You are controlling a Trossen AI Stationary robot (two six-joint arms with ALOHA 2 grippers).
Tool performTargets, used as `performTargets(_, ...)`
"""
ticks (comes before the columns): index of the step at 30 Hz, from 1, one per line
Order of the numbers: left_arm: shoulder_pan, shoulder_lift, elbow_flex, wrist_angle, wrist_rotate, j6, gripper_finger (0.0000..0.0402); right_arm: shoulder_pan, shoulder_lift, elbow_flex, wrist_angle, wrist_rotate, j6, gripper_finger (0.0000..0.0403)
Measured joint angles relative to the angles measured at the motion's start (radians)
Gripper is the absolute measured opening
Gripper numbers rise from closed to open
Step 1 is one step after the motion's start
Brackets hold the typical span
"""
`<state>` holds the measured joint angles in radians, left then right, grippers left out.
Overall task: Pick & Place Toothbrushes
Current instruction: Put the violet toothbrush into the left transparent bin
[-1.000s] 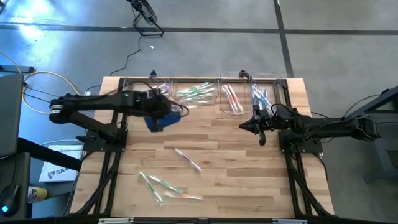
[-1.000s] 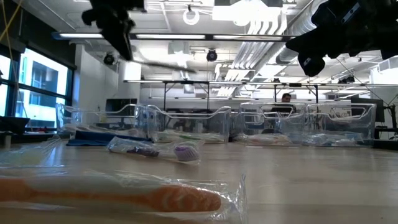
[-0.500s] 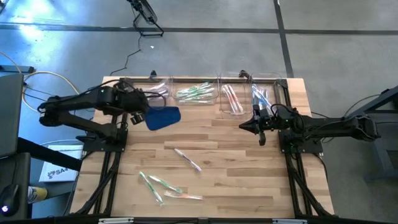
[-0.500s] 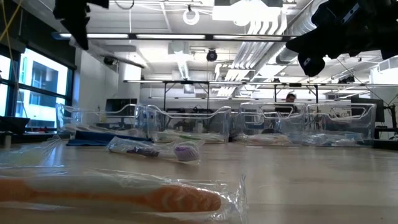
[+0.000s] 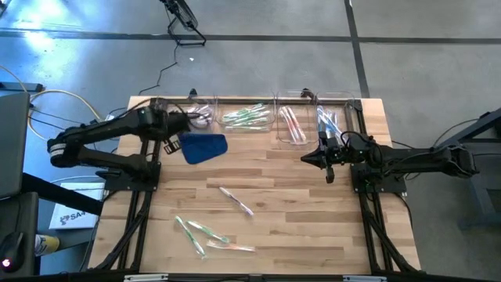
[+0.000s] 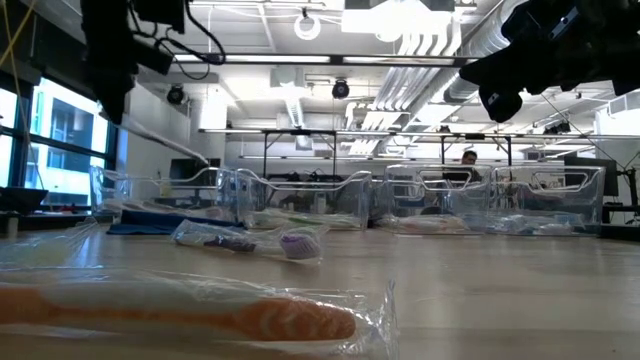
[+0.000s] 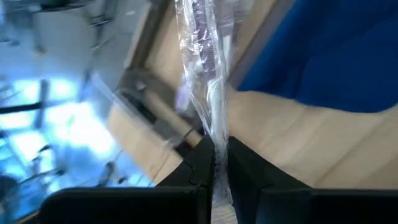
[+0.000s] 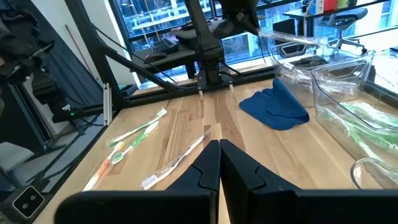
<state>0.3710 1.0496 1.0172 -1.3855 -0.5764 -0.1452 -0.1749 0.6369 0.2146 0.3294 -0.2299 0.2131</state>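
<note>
Since a second ago, left jaws (image 7: 221, 163) swung from over blue cloth (image 5: 204, 146) toward worktop's (image 5: 313, 204) far left corner, clenched on wrapped toothbrush (image 7: 204, 93) jutting forward beyond them. Right jaws (image 8: 219, 167) clenched, empty, hovering near bins (image 5: 301, 117). Loose toothbrushes (image 5: 205, 235) lie near front edge.

Bright overhead light, blurred foreground
</note>
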Motion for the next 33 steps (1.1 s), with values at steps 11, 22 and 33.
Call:
performTargets(11,0.436,0.022,0.000,0.211,0.259,0.444,0.0025,0.000,0.000,0.000,-0.002,0.000,0.003,0.0002)
performTargets(22,0.583,0.046,0.018,0.219,0.434,0.527,0.0025,0.000,0.000,-0.001,-0.008,0.042,0.002,0.0002)
performTargets(33,0.584,0.100,0.018,0.304,0.484,0.402,0.0025,0.000,0.000,-0.001,-0.007,0.047,0.003,0.0002)
